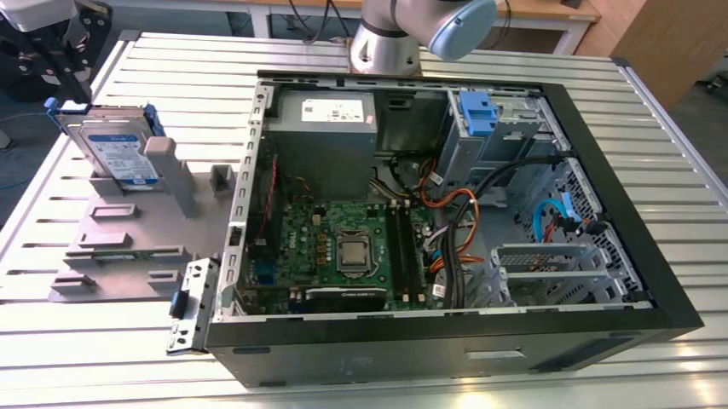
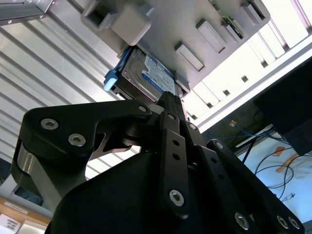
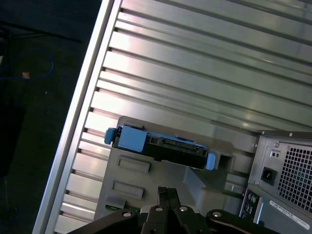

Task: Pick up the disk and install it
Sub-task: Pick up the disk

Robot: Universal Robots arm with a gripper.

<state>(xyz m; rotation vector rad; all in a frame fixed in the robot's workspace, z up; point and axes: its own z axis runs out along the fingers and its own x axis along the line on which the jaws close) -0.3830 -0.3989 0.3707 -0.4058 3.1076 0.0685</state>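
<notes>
The disk (image 1: 114,153) is a silver drive with a white-and-blue label in a blue carrier. It stands on edge in a grey holder (image 1: 114,247) at the exterior view's left. My black gripper (image 1: 75,85) hangs just above and behind the disk's top edge, not touching it. In both wrist views the fingers lie together, shut with nothing between them. The second wrist view has the disk (image 2: 148,73) beyond the gripper (image 2: 168,97). In the first wrist view the disk's blue-framed edge (image 3: 161,146) lies past the gripper (image 3: 165,194).
An open computer case (image 1: 455,345) lies on the slatted metal table (image 1: 182,60) to the exterior view's right of the holder. Inside it are a grey power supply (image 1: 324,119), a motherboard (image 1: 341,243), cables and a drive bay with a blue bracket (image 1: 476,115). The arm's base (image 1: 387,43) stands behind the case.
</notes>
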